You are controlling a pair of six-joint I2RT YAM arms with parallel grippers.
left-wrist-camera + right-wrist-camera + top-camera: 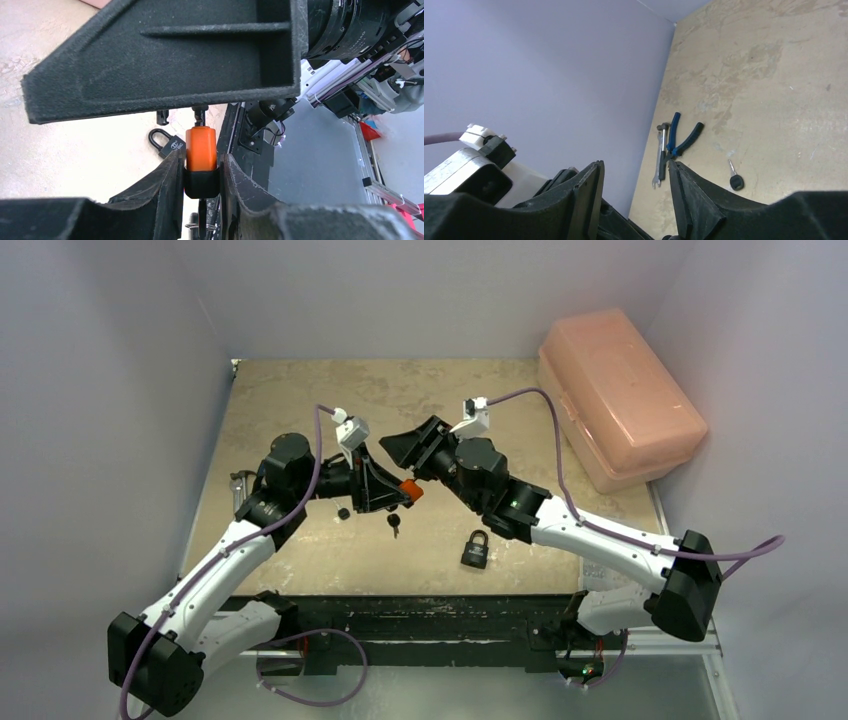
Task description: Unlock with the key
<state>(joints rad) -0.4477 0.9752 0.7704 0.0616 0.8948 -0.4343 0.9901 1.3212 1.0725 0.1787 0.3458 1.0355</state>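
My left gripper is shut on an orange-and-black padlock, held above the table. A key ring with a dark key hangs under it. The black padlock lies on the table to the right, shackle closed; it also shows in the left wrist view, beyond the fingers. My right gripper is open and empty, just above and behind the orange padlock; one of its fingers fills the top of the left wrist view. A separate black-headed key lies on the table.
Blue-handled pliers and a small wrench lie by the left wall. A pink plastic box stands at the back right. The table's dark front edge runs between the arm bases.
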